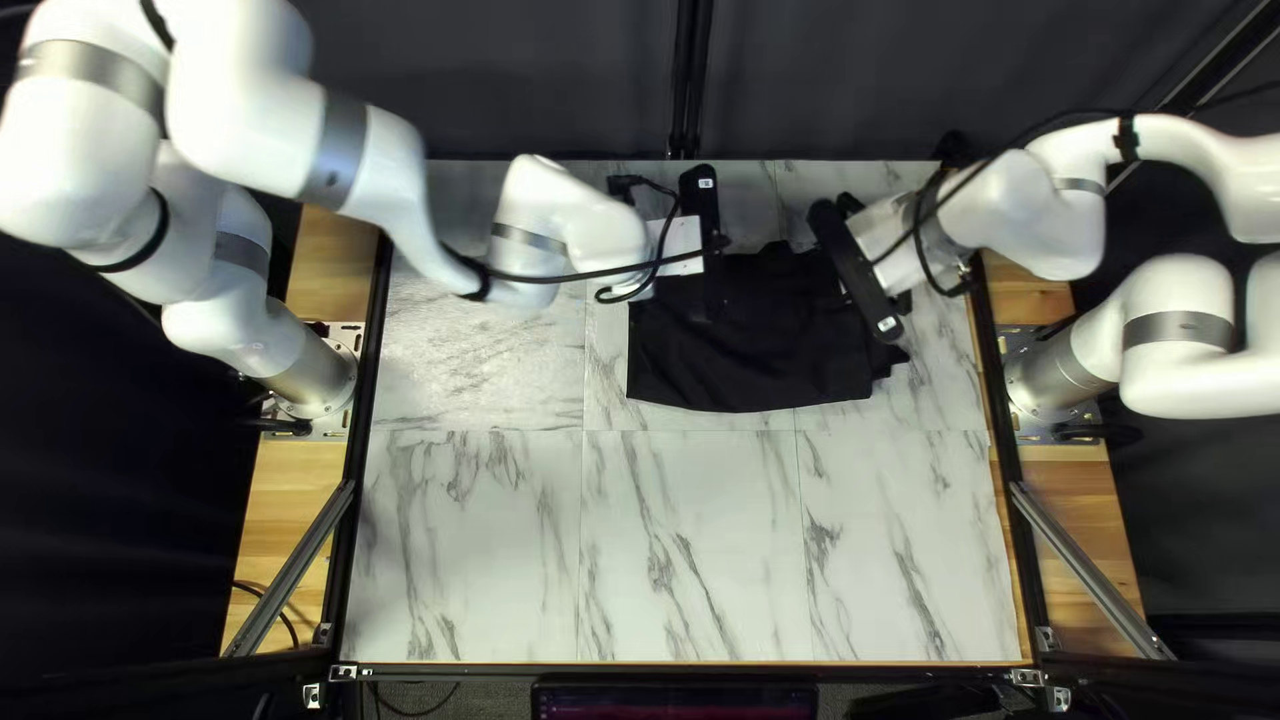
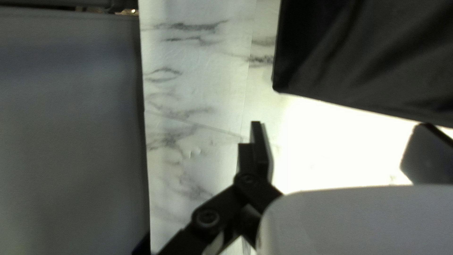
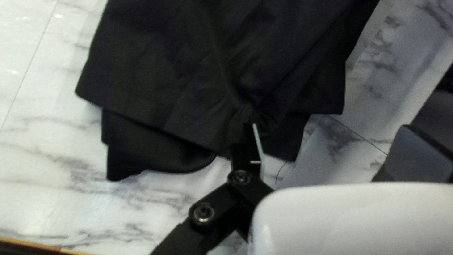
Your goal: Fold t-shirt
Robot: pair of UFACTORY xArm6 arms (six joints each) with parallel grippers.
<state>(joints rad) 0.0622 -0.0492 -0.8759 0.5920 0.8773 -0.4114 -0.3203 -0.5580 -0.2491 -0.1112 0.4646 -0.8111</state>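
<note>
On the table [image 1: 467, 547], the t-shirt [image 1: 760, 354] lies longways left to right.

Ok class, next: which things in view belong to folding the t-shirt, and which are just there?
Part of the job:
- black t-shirt
- left gripper
- right gripper
- marble-patterned table, the work surface

Just there:
- dark curtain behind the table
- screen at its near edge
- metal braces at its sides

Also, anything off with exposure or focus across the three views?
Left wrist view: glare washes out the tabletop beside the black shirt, marbling nearly gone; right wrist view: light more even, shirt creases dim; top left view: left arm softly blurred.
</note>
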